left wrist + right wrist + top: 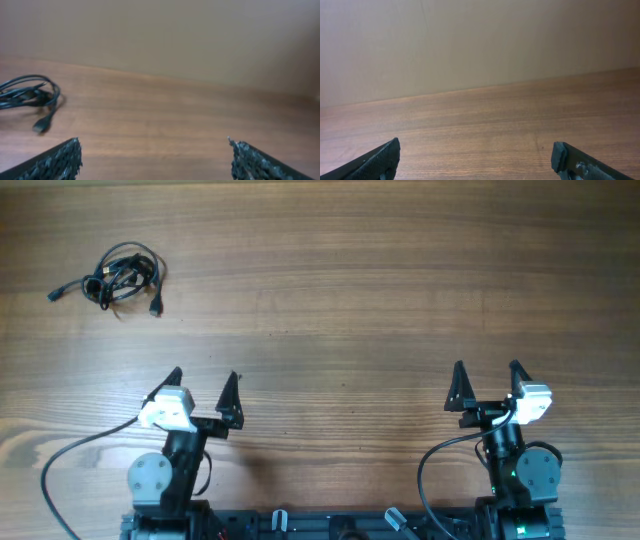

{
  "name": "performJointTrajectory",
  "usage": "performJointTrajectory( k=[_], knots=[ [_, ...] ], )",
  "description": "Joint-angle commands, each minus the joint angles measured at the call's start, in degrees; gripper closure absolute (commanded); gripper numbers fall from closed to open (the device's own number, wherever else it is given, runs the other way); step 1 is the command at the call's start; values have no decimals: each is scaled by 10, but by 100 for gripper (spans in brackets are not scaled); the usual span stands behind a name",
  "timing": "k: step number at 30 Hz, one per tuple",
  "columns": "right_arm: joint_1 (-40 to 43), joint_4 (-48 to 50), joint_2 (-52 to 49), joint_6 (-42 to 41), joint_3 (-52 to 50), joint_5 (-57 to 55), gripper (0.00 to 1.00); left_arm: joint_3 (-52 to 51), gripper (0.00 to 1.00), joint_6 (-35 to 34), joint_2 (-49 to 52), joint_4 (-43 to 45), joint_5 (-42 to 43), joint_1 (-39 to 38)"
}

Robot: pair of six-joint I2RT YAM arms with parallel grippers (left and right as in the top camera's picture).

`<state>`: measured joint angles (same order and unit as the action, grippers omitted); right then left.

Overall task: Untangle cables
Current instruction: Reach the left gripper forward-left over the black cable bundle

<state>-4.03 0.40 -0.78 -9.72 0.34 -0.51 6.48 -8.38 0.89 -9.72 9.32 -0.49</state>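
1. Two grippers hover side by side over the wooden table (350,300), well apart from each other, and neither touches anything.
2. The left gripper (205,373) is released, its two black fingers (55,162) spread wide with only bare wood between them.
3. The right gripper (486,365) is likewise released, with its jaws wide apart and nothing in them.
4. The cables (125,275) lie in one small knotted black bundle ahead of the left gripper and off to its left, well apart from its fingertips.
5. One plug end (55,293) trails out of the bundle on the side away from the left gripper. A second plug end (156,310) points back toward that gripper.
6. In the left wrist view the bundle sits at the far left edge, partly cut off, with a single plug lying nearest the left finger.
7. From the right gripper the bundle is far off to the left, beyond the left gripper. The right wrist view shows only wood and a plain wall (480,45) ahead.
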Motion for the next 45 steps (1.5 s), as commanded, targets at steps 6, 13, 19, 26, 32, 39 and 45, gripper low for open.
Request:
performJointTrajectory(
  k=[6, 13, 19, 26, 32, 39, 45],
  knots=[
    [-1, 2, 0, 7, 0, -12, 0, 292, 0, -66, 166, -233, 25, -3],
    [-1, 2, 0, 7, 0, -12, 1, 608, 0, -10, 468, -476, 59, -3],
    [-1, 2, 0, 7, 0, -12, 0, 759, 0, 1, 654, -534, 63, -3],
    [-1, 2, 0, 6, 0, -12, 0, 763, 0, 3, 786, -436, -26, -3],
    [-1, 2, 0, 7, 0, -12, 0, 763, 0, 3, 861, -419, -145, -3],
    [-1, 2, 0, 7, 0, -12, 0, 763, 0, 2, 920, -419, -171, 12],
    [-1, 2, 0, 7, 0, -12, 0, 763, 0, 3, 955, -385, -171, 31]
  ],
)
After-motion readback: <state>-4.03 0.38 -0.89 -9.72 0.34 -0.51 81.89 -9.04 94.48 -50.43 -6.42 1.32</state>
